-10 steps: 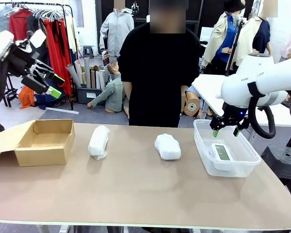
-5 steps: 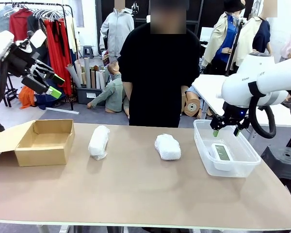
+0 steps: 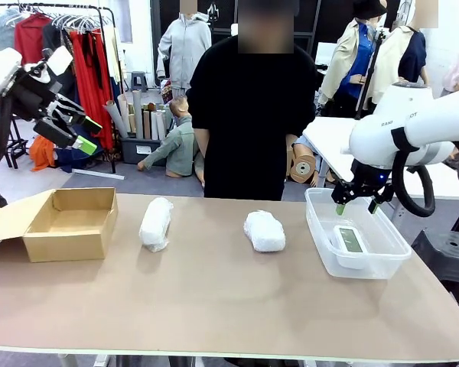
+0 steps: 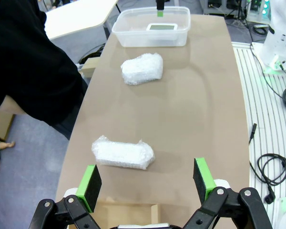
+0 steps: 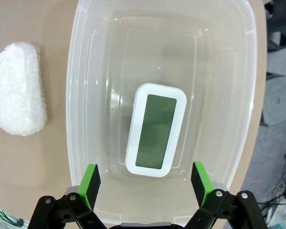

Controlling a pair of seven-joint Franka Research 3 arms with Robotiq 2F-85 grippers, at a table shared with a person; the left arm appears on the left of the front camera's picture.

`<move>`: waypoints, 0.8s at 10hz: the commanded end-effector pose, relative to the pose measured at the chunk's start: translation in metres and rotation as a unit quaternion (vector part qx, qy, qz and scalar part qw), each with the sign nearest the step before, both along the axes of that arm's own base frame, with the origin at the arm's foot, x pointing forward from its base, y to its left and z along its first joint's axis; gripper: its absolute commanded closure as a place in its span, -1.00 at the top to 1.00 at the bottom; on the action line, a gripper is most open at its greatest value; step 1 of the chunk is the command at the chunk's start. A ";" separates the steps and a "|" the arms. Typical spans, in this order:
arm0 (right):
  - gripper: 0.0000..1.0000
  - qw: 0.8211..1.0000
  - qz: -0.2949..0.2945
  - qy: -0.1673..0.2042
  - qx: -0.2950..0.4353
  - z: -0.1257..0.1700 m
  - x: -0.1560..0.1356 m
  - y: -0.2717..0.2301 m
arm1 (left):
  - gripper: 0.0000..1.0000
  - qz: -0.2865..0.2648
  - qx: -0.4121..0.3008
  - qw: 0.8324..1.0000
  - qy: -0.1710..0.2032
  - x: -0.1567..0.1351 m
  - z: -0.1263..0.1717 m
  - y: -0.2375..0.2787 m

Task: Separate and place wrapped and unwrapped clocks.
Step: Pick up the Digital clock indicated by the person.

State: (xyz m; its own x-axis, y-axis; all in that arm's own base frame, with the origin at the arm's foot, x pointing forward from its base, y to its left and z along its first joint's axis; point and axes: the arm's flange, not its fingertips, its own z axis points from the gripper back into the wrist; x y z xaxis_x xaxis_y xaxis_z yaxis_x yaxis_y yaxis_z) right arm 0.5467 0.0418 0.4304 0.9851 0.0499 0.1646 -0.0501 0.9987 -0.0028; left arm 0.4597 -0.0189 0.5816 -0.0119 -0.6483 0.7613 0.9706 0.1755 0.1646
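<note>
bare clock in clear tub — right gripper wide above

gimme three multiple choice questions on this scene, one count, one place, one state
1. How many wrapped bundles lie on the table? A one B two C three
2. Where is the bare clock? A on the table B in the clear tub C atop a wrapped bundle
3. The right gripper is A shut on the bare clock B open above the clear tub C shut on a wrapped bundle
1 B: two bundles lie apart on the tabletop.
2 B: the clock lies flat inside the tub.
3 B: its fingers stand apart over the tub, holding nothing.
</note>
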 end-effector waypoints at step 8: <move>1.00 0.918 0.369 -0.040 0.139 0.092 -0.022 0.044 | 1.00 -0.003 -0.004 1.000 0.001 0.000 0.001 0.001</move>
